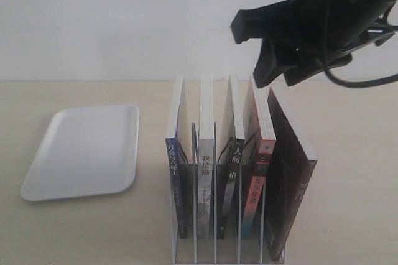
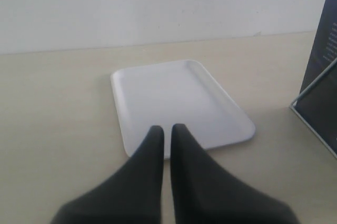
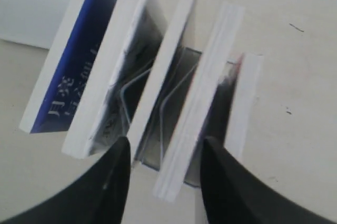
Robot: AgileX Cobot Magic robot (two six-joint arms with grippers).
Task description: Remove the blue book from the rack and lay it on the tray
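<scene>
Five paperbacks (image 1: 231,172) in white-wire rack (image 1: 176,240); right jaws apart, empty; left jaws nearly together

tray (image 1: 81,153): smooth white plastic, faint sheen; rack (image 2: 314,83): thin white-coated wire; blue book (image 1: 176,172): glossy cover, matt paper edges; table (image 1: 348,122): matt pale wood-look top.

Test-bench setup, beige tabletop (image 1: 354,122), blank wall (image 1: 124,16)
</scene>
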